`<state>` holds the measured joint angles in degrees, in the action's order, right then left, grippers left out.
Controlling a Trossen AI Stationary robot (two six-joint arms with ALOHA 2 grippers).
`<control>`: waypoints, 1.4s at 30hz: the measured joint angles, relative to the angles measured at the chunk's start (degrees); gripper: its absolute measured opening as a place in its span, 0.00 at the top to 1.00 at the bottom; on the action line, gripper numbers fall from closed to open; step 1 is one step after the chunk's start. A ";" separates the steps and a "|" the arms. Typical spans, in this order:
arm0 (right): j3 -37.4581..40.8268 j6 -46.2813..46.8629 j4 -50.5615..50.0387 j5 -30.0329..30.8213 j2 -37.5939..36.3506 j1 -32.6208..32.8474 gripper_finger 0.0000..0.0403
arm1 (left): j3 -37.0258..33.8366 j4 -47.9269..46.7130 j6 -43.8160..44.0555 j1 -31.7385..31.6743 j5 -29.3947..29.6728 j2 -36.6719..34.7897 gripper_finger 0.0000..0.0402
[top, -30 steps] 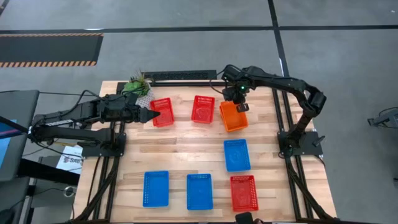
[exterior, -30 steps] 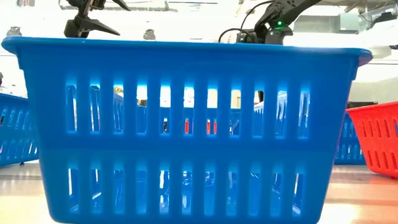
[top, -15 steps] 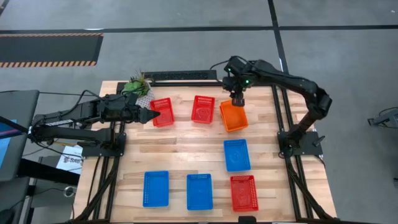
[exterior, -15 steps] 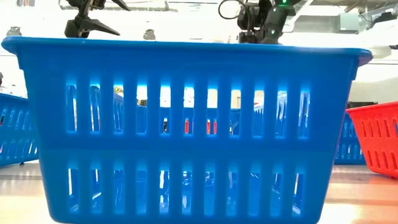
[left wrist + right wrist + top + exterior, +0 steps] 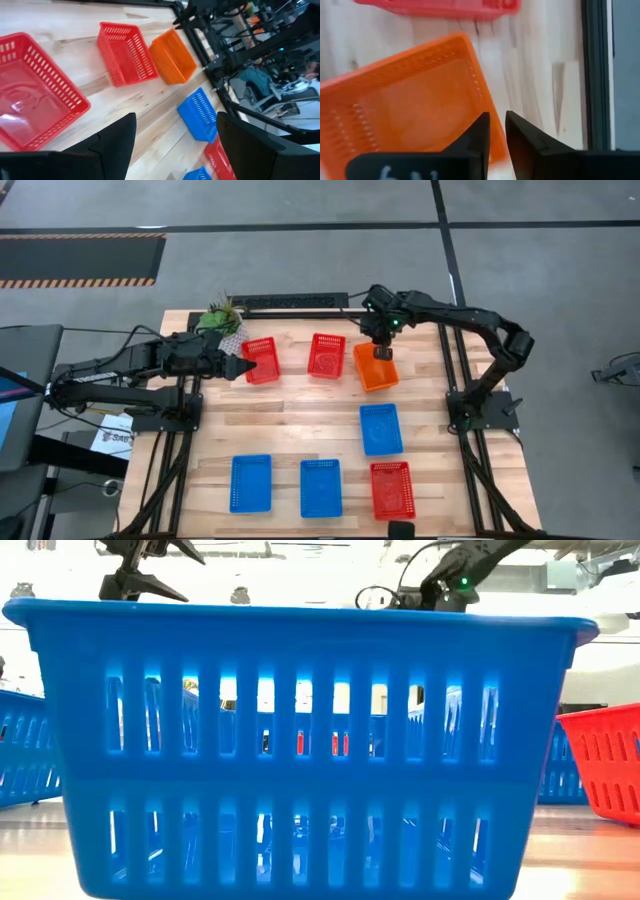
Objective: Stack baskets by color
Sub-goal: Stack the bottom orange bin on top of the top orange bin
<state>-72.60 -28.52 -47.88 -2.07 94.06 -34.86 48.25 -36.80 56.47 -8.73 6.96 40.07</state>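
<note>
An orange basket (image 5: 375, 368) stands on the table at the far right, also seen in the right wrist view (image 5: 405, 105). My right gripper (image 5: 383, 352) points down over its far end, its fingers (image 5: 497, 132) a narrow gap apart astride the far short wall. Two red baskets (image 5: 262, 360) (image 5: 326, 355) stand to the left of the orange one. My left gripper (image 5: 243, 367) hovers open at the left red basket's near-left side (image 5: 175, 145). Three blue baskets (image 5: 380, 428) (image 5: 251, 482) (image 5: 321, 487) and one more red one (image 5: 392, 489) rest nearer the front. My right gripper comes from above at the orange basket's far short wall (image 5: 487, 125), one finger inside the basket and one outside. Whether the fingers touch the wall I cannot tell. The basket stands flat on the table.
A small potted plant (image 5: 221, 315) sits at the far left corner and a dark rail (image 5: 290, 302) runs along the far edge. Bare wood lies in the table's middle. A blue basket (image 5: 300, 740) fills the low view, hiding my right gripper's fingers.
My right gripper rose above the orange basket, drifting a little toward the far edge, then sank back down to the basket's far end, rolling its wrist as it went. The orange basket has stayed where it was.
</note>
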 joint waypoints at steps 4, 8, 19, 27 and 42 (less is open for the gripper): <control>2.95 2.06 2.43 -0.02 0.00 -1.10 0.81 | 0.00 -0.28 0.17 0.00 0.00 0.00 0.35; 2.91 4.37 2.31 0.39 -0.09 -1.30 0.81 | 0.00 -0.26 0.19 0.00 0.00 0.01 0.35; -1.00 18.69 0.01 -1.03 -4.22 3.56 0.82 | 0.00 -0.19 -0.36 0.01 0.26 0.02 0.35; -0.96 18.91 -3.06 2.28 5.05 6.54 0.82 | 0.00 -0.28 -0.75 0.00 0.37 0.02 0.35; -0.94 20.93 -1.59 20.31 10.16 -5.93 0.82 | 0.00 -1.89 0.21 0.00 0.00 0.02 0.35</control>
<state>-73.54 -7.59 -49.47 18.25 104.22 -40.79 48.25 -38.69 56.69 -8.73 6.96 40.10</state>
